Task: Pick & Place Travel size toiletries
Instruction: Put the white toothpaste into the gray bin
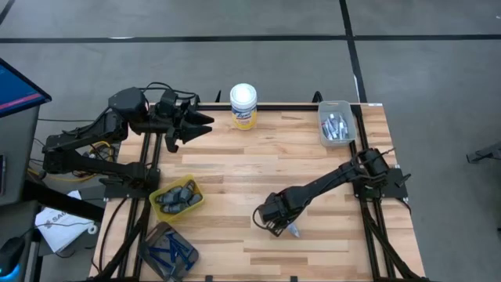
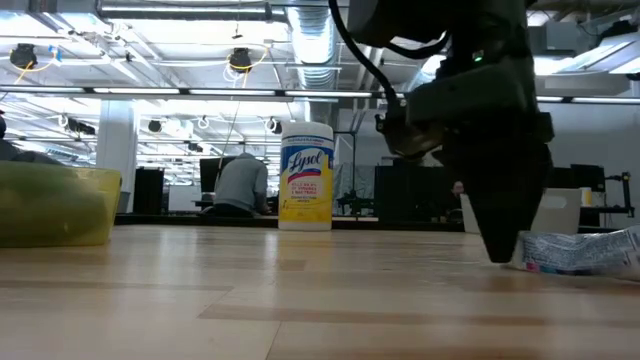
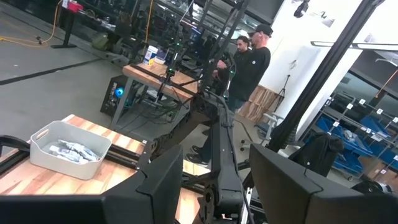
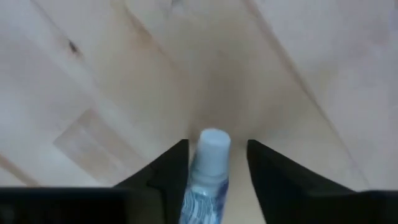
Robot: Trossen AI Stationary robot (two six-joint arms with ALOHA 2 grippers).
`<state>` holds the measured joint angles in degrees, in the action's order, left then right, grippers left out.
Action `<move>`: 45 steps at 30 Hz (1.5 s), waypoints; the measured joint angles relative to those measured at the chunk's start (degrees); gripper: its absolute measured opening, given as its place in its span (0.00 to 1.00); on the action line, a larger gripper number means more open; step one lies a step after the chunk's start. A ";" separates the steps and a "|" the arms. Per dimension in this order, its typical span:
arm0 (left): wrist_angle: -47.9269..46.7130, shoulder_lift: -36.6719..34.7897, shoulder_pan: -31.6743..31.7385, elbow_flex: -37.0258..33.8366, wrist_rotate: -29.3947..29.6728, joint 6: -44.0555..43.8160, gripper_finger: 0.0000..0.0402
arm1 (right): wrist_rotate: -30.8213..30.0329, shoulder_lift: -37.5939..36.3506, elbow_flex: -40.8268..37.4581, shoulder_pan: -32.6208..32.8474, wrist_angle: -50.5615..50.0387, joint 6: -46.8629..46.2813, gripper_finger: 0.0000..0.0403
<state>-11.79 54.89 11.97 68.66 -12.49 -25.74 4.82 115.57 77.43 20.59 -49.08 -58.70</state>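
tube point(image 1: 294, 230) under right end effector point(image 1: 275, 223), table front | canister point(image 1: 243, 106) back | bins front-left, back-right

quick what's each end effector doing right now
Left end effector: open, empty, raised near the wipes canister.
Right end effector: fingers either side of a small tube on the table; grip unclear.

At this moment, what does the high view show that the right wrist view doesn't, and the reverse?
Only the high view shows the left gripper waiting open at the table's far left, the Lysol canister, the grey bin of white tubes, the yellow bin of grey sticks and the blue bin.

Only the right wrist view shows the white tube's cap lying between the fingers, with a gap on each side.

Both show the right gripper down at the white tube on the wooden table.
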 joint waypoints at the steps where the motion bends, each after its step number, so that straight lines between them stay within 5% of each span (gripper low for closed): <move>1: 0.00 0.00 -0.01 0.00 0.00 0.00 0.45 | -0.10 0.00 0.00 -0.03 0.03 0.11 0.36; 10: 0.00 0.00 -0.01 0.00 0.00 -0.20 0.45 | -0.21 0.00 0.04 -0.25 0.11 1.38 0.11; 24: -0.11 -1.54 -0.01 -0.03 0.00 -0.19 0.45 | -5.94 -3.79 -0.02 -7.24 -5.24 17.06 0.11; 33: -0.06 -2.52 0.02 -0.04 0.51 0.09 0.45 | -12.83 -14.77 0.07 -22.96 -7.27 33.28 0.11; 45: -0.12 -3.98 0.02 -0.02 0.55 0.04 0.45 | -17.30 -30.30 0.09 -51.88 -7.44 48.34 0.11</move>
<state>-11.91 50.92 11.99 68.64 -11.94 -25.69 -12.48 85.27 77.52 -31.29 -56.52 -10.36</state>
